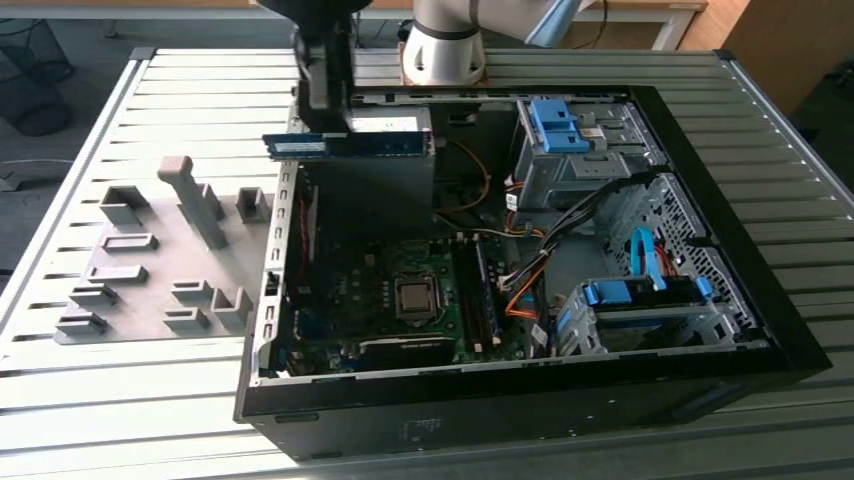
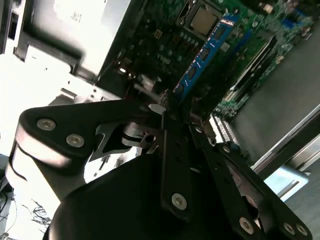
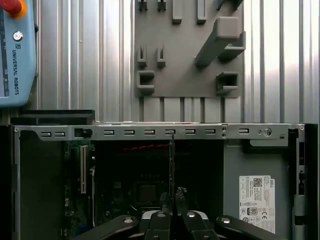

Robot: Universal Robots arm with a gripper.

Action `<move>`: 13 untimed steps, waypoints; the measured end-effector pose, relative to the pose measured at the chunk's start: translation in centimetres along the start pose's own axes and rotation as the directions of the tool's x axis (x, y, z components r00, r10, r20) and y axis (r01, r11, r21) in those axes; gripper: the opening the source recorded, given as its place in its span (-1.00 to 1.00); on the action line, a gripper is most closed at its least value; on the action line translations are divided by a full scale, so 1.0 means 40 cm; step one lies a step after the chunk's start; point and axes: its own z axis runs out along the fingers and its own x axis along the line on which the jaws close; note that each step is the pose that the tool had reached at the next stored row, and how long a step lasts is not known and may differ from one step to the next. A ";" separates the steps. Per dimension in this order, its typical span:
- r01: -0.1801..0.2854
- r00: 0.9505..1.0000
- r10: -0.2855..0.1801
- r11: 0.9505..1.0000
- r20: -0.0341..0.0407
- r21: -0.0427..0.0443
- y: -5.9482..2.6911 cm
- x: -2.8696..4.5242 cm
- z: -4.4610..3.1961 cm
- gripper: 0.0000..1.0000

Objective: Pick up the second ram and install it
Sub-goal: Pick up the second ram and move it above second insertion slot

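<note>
The second ram (image 1: 350, 144) is a long blue board with a white label. It hangs level above the back left part of the open computer case (image 1: 534, 385), and my gripper (image 1: 324, 132) is shut on its long top edge from above. In the second wrist view the ram (image 2: 204, 56) runs out from my fingertips (image 2: 161, 109) over the green motherboard (image 2: 165, 45). In the first wrist view the ram (image 3: 172, 160) shows edge-on as a thin dark line rising from my gripper (image 3: 172, 196). The motherboard's memory slots (image 1: 474, 292) lie lower, beside the processor socket (image 1: 416, 297).
A grey fixture plate (image 1: 147, 260) with upright holders lies on the slatted table at the exterior view's left of the case. Drive bays with blue latches (image 1: 561, 125) (image 1: 641, 293) and orange cables (image 1: 523, 290) fill the case's right side. A teach pendant (image 3: 15, 50) lies on the table.
</note>
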 end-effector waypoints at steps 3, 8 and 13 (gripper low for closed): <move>0.000 1.000 0.000 1.000 0.000 0.000 -0.034 -0.001 0.000 -0.72; 0.000 1.000 0.000 1.000 0.000 0.000 -0.088 -0.002 0.000 -0.72; 0.000 1.000 0.000 1.000 0.000 0.000 -0.142 -0.003 -0.001 -0.72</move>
